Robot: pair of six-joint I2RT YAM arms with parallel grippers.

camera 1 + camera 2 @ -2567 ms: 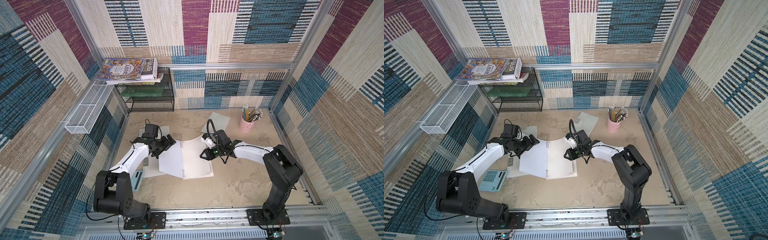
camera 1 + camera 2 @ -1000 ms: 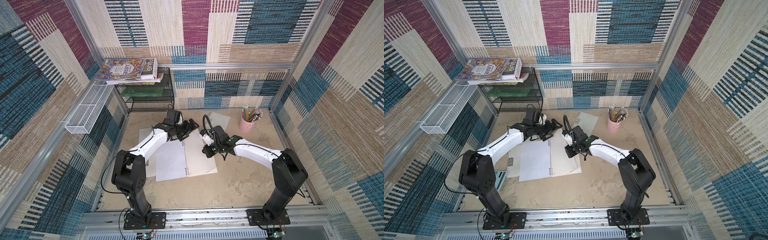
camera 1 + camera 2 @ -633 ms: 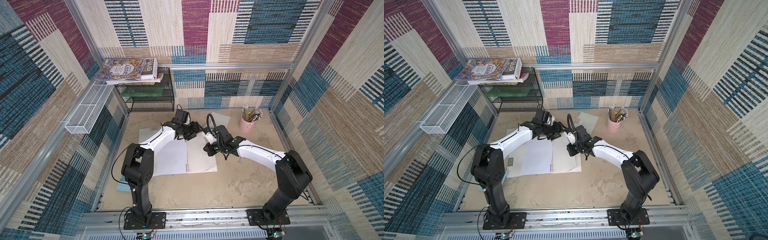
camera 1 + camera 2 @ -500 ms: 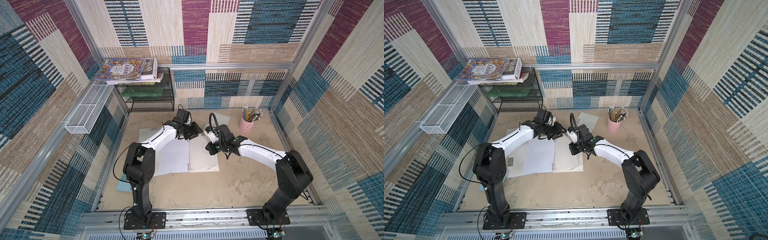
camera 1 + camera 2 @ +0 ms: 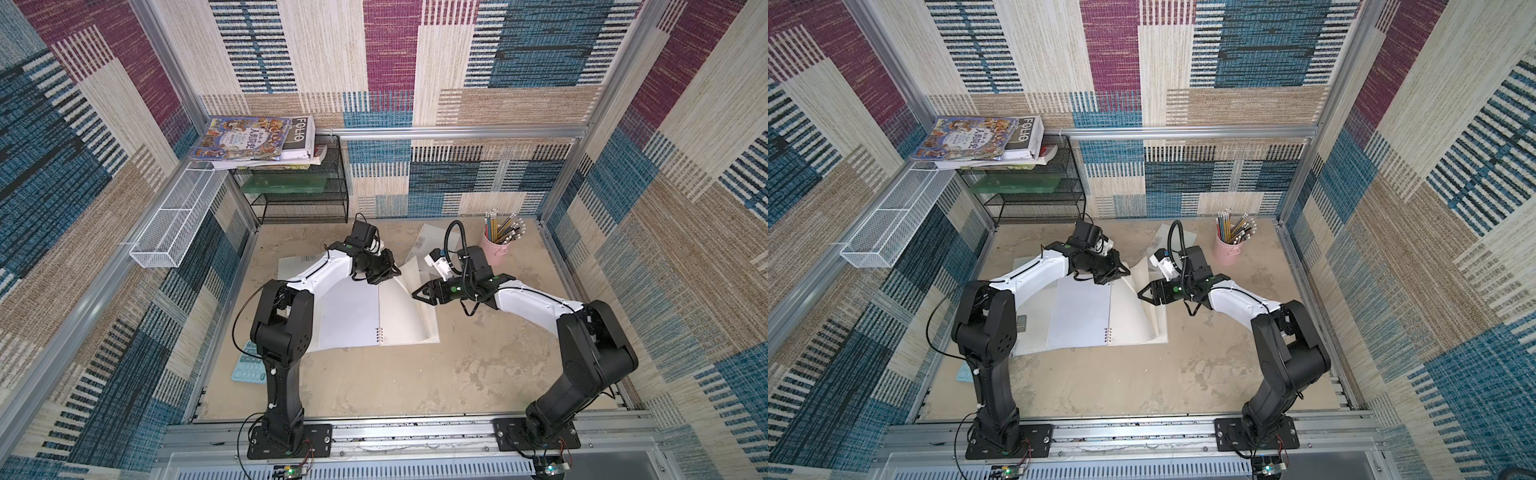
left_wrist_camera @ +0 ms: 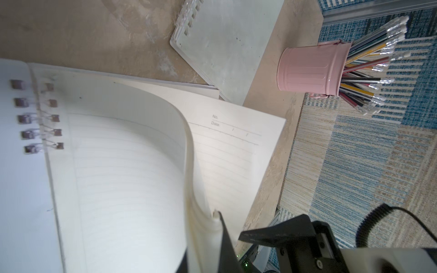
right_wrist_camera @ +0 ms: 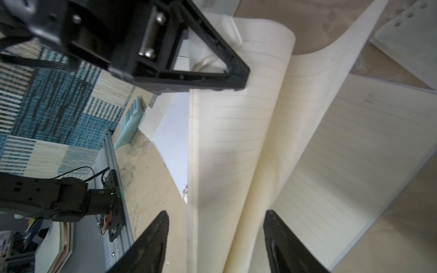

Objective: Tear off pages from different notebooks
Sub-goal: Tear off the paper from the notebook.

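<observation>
Mid tabletop (image 5: 374, 386), the left gripper (image 5: 393, 275) pinches the page (image 5: 399, 303); the right gripper (image 5: 417, 296) stands wide. The notebook (image 5: 353, 316) looks loose, so pulling may drag it.

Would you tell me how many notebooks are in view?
3, at least: the open notebook in the centre; a closed notebook behind it, beside the pink cup; a third notebook partly under the left arm. More may be hidden.

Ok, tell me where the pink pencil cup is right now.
In both top views the pink pencil cup stands at the far right corner of the table, near the back wall, beside a closed notebook.
</observation>
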